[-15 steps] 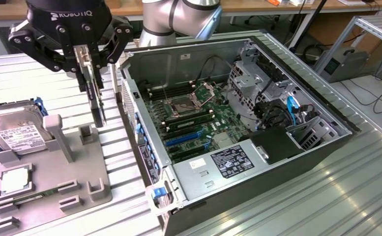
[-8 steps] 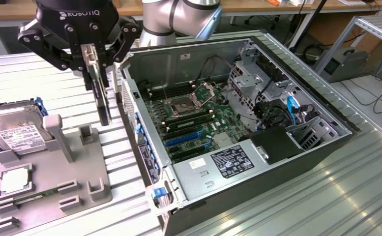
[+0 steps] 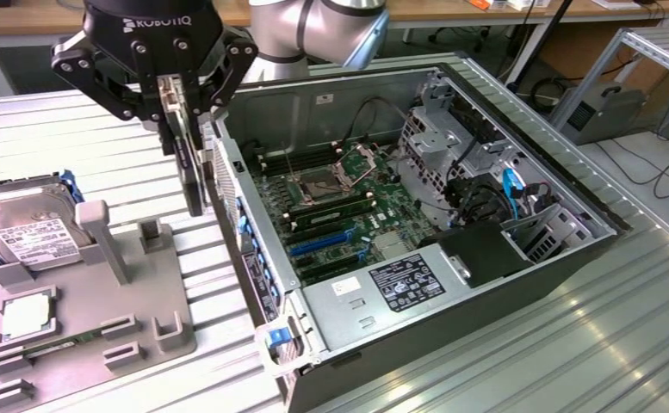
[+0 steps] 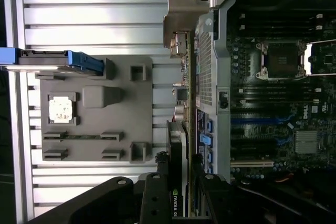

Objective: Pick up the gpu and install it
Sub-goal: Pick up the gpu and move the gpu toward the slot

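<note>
Black ROBOTIQ claw (image 3: 180, 107), NVIDIA gpu (image 4: 176, 182) gripped

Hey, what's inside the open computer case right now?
A motherboard with its CPU socket, blue slots, cables and a drive cage. The black box covers whatever sits beneath it.

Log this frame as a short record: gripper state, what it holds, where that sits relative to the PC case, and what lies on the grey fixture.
gripper: black two-finger gripper, shut on the gpu
held item: thin dark gpu, hanging edge-on
position: above the slatted metal table, just outside the open black computer case, between it and the grey plastic fixture
install state: gpu not yet on the green motherboard
on fixture: silver hard drive with white label, square silver chip, slim green memory stick
</note>
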Tool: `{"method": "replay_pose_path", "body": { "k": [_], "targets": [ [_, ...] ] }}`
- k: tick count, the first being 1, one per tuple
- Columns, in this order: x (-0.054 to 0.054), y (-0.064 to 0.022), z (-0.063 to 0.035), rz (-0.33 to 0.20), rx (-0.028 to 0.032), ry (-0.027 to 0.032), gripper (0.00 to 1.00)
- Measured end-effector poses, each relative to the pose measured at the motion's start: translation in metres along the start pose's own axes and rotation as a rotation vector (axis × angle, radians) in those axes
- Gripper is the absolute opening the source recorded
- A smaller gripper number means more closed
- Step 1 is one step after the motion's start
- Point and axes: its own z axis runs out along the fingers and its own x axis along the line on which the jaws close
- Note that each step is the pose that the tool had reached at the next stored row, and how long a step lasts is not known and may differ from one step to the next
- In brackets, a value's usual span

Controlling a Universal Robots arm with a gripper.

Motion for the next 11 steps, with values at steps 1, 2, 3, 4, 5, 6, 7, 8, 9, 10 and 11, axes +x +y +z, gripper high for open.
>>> {"method": "replay_pose_path", "body": {
  "k": [1,2,3,4,5,6,7,8,9,10,11],
  "targets": [
    [-0.001,0.0001,0.0,0.0,0.0,0.0,0.27],
    [-0.003,0.0002,0.0001,0.0,0.0,0.0,0.27],
    [-0.004,0.0004,0.0001,0.0,0.0,0.0,0.27],
    [-0.005,0.0005,0.0001,0.0,-0.0001,0.0,0.27],
    [-0.006,0.0006,0.0001,0.0,0.0,0.0,0.27],
    [-0.007,0.0006,0.0002,0.0,0.0,0.0,0.27],
    [-0.008,0.0007,0.0002,0.0,0.0,0.0,0.27],
    [-0.009,0.0008,0.0002,0.0,0.0,0.0,0.27],
    [-0.01,0.0009,0.0002,0.0,0.0,0.0,0.27],
    [-0.011,0.001,0.0003,0.0,-0.0001,-0.0001,0.27],
    [-0.012,0.0011,0.0003,0.0,0.0,0.0,0.27]
  ]
}}
